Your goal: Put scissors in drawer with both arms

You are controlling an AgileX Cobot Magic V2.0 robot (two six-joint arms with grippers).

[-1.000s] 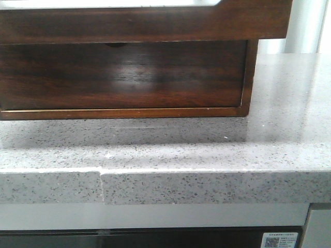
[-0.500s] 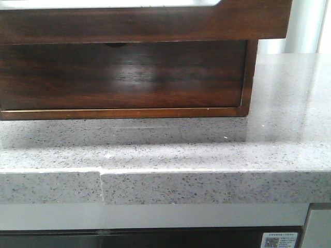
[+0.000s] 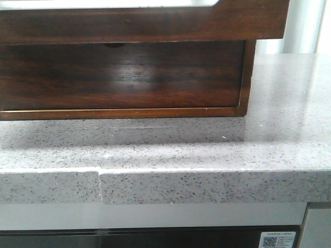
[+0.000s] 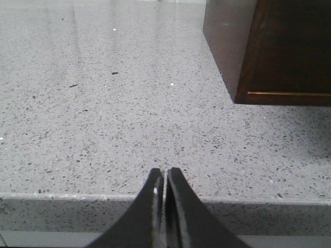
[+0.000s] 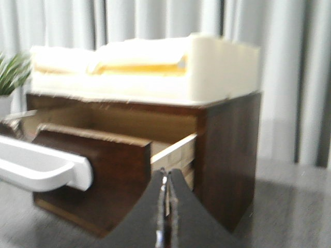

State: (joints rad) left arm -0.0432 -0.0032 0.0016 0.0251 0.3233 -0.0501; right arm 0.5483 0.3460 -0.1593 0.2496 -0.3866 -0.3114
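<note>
The scissors are not in any view. The drawer (image 3: 145,23) is the top one of the dark wooden chest and stands pulled out, its long plain front board across the top of the front view. In the right wrist view the drawer (image 5: 103,165) shows its pale inside wall. My right gripper (image 5: 165,173) is shut and empty, in the air beside the chest at drawer height. My left gripper (image 4: 165,173) is shut and empty, low over the counter's front edge, to the left of the chest's corner (image 4: 269,51). Neither gripper shows in the front view.
Under the open drawer is a closed drawer front with a half-round notch (image 3: 115,45). The chest stands on a speckled grey stone counter (image 3: 207,150). A cream-coloured object (image 5: 145,67) lies on top of the chest. A white curved part (image 5: 41,165) crosses before the drawer. A plant (image 5: 13,72) stands behind.
The whole front view has shifted slightly to the left. Nothing else has visibly changed.
</note>
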